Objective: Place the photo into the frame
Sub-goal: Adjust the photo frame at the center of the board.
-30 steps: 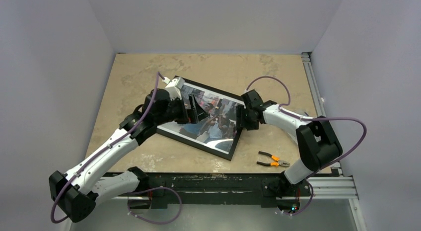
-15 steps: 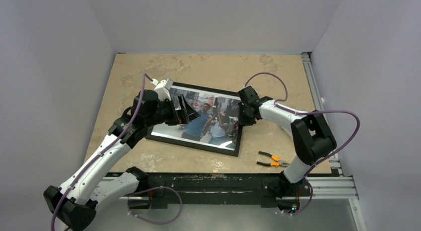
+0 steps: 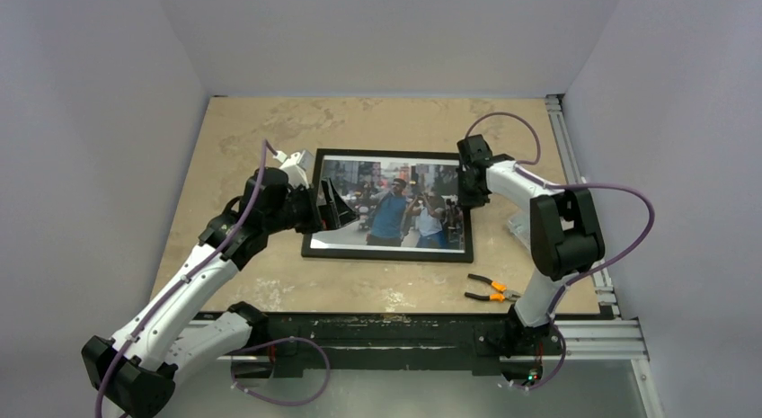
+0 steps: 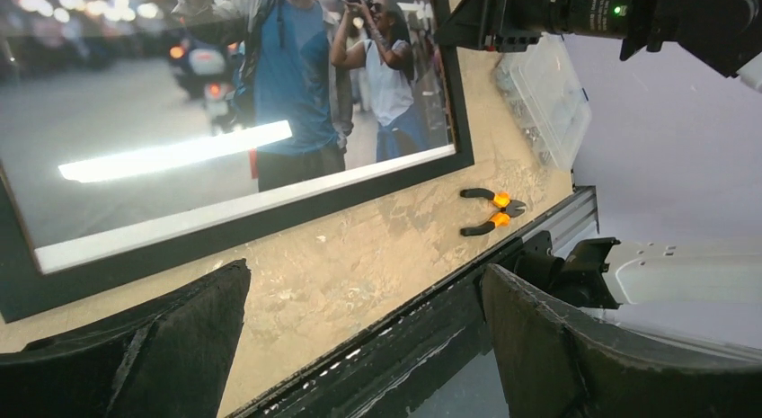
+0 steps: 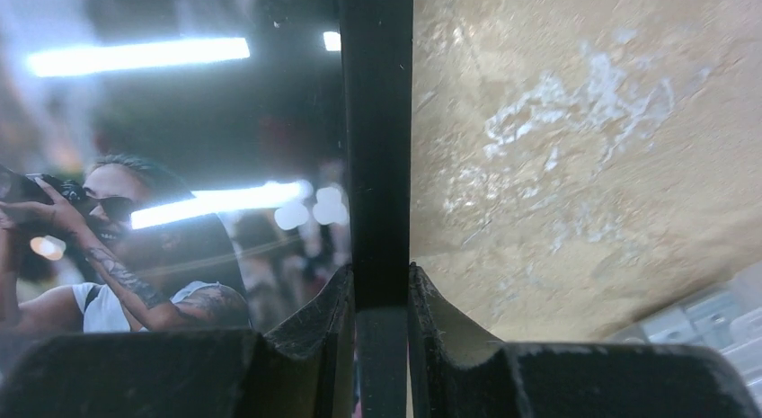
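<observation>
Frame [image 3: 388, 253] flat mid-tabletop [image 3: 270, 121], photo [image 3: 395, 211] face-up inside under pane. Risk: right gripper [image 5: 381, 279] pinches only thin right rail; lift or tug likely pivots frame, slips grip, skids it toward pliers [image 3: 493, 290] by near edge. Right arm folded, wrist low. Left gripper [image 3: 329, 205] spread wide, empty, at left rail.

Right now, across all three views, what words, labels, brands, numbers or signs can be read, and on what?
No text can be read in any view.
On the photo in the frame: the street background is only blurred lights and shapes, no sign legible.
On the pliers: too small to show any marking.
</observation>
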Action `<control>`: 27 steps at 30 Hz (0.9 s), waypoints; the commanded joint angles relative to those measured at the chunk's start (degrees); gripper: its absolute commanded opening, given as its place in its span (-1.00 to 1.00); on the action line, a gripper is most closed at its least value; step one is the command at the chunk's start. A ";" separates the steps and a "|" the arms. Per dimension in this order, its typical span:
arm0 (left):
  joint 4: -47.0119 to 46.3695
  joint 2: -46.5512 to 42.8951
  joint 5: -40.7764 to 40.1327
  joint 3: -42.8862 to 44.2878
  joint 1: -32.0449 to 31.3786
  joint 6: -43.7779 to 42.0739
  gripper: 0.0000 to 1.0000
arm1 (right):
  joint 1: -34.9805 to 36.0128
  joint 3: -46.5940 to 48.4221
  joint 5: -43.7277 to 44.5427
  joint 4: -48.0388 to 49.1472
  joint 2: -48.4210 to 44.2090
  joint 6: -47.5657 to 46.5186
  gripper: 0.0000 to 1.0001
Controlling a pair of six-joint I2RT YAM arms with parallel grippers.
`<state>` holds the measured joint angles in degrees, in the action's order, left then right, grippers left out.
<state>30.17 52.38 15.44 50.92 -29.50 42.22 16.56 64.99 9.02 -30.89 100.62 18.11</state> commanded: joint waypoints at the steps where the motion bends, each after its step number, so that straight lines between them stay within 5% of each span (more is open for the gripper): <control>1: -0.64 -0.11 0.49 -0.66 0.52 -1.44 0.95 | -0.30 4.35 5.29 -0.88 0.03 -3.34 -1.00; 10: -0.12 -0.56 -0.09 -1.38 0.58 -1.92 0.95 | -0.32 7.43 3.79 -3.27 1.07 -3.11 -0.97; 20: -1.26 -0.93 0.00 -1.60 0.82 -2.14 0.95 | -0.34 3.21 -5.69 -1.10 -8.54 -1.16 0.57; 27: -9.96 -0.18 4.96 -5.87 3.43 -0.09 0.96 | -0.52 -1.98 -17.21 5.51 -20.22 -0.20 0.97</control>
<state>27.99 52.05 16.23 47.94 -28.45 41.21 16.16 65.36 0.08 -31.24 86.41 16.86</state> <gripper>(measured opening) 0.978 0.968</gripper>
